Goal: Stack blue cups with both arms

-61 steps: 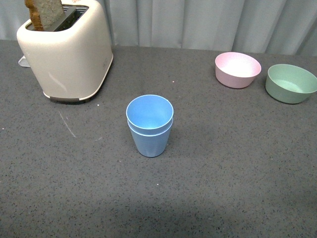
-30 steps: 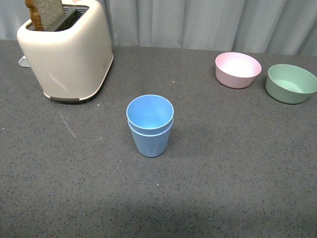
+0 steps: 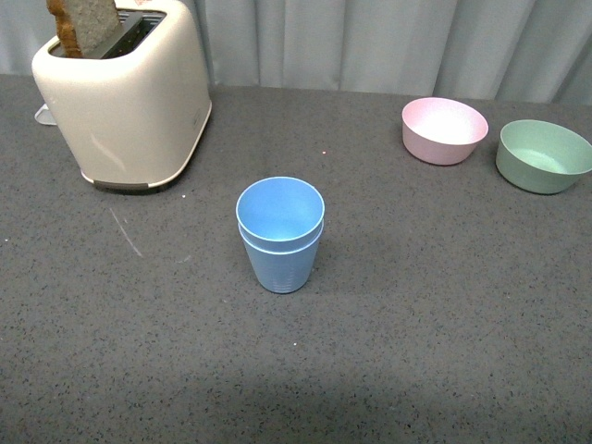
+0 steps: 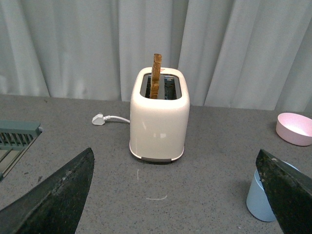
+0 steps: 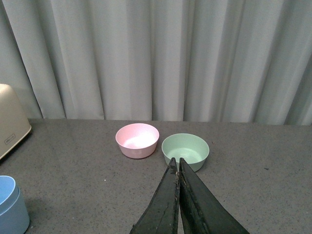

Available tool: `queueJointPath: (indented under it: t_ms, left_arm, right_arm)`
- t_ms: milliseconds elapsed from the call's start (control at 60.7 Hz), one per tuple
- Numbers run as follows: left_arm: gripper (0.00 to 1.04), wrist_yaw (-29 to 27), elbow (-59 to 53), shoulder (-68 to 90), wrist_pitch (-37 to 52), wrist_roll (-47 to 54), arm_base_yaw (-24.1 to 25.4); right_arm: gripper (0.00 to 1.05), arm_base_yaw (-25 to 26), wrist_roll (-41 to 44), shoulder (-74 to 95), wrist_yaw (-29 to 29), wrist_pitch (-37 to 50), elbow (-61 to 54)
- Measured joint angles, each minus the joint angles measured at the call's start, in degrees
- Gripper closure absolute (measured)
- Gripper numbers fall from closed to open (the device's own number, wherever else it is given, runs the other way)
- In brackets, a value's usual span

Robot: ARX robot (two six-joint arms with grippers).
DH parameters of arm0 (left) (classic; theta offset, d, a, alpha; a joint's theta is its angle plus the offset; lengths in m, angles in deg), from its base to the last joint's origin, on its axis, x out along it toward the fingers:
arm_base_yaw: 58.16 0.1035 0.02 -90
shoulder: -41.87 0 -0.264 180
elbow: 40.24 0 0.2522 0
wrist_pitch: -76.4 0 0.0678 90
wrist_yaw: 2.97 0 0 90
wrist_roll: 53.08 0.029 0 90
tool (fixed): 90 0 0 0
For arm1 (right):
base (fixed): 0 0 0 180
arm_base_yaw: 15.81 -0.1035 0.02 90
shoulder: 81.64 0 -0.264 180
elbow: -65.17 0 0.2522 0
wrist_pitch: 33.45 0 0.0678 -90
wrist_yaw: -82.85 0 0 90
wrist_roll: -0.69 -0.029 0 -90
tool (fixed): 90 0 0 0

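Observation:
The two blue cups (image 3: 280, 234) stand nested, one inside the other, upright in the middle of the grey table. Neither arm shows in the front view. In the left wrist view my left gripper (image 4: 175, 163) is open and empty, its black fingers (image 4: 58, 200) spread wide; the cups (image 4: 258, 197) sit by the other finger, partly hidden behind it. In the right wrist view my right gripper (image 5: 177, 163) is shut and empty, its tips in line with the green bowl; the cups (image 5: 10, 204) show at the picture's edge.
A cream toaster (image 3: 125, 92) with a slice of toast stands at the back left, its white plug (image 4: 99, 119) lying beside it. A pink bowl (image 3: 444, 129) and a green bowl (image 3: 543, 155) stand at the back right. A grey-green rack (image 4: 14, 139) shows in the left wrist view. Grey curtains hang behind the table.

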Motion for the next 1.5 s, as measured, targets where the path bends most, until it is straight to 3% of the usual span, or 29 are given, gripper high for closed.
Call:
queueJointPath:
  t_ms: [296,395,543,922,1087,1498]
  left_arm:
    - [0.07,0.0,0.0,0.0,0.0,0.0,0.0]
    - [0.07,0.0,0.0,0.0,0.0,0.0,0.0]
    - [0.07,0.0,0.0,0.0,0.0,0.0,0.0]
    - [0.07,0.0,0.0,0.0,0.0,0.0,0.0]
    - [0.07,0.0,0.0,0.0,0.0,0.0,0.0]
    - [0.07,0.0,0.0,0.0,0.0,0.0,0.0]
  right_arm:
    - [1.04,0.0,0.0,-4.3,0.0,-4.4,0.0]
    - [1.04,0.0,0.0,-11.3,0.1,-13.4,0.0]
    - [1.03,0.0,0.0,-14.0,0.2,-14.4,0.0]
    - [0.40,0.0,0.0,-14.0,0.2,-14.4,0.0]
    - [0.08,0.0,0.0,-14.0,0.2,-14.4,0.0]
    - [0.10,0.0,0.0,-14.0,0.2,-14.4,0.0]
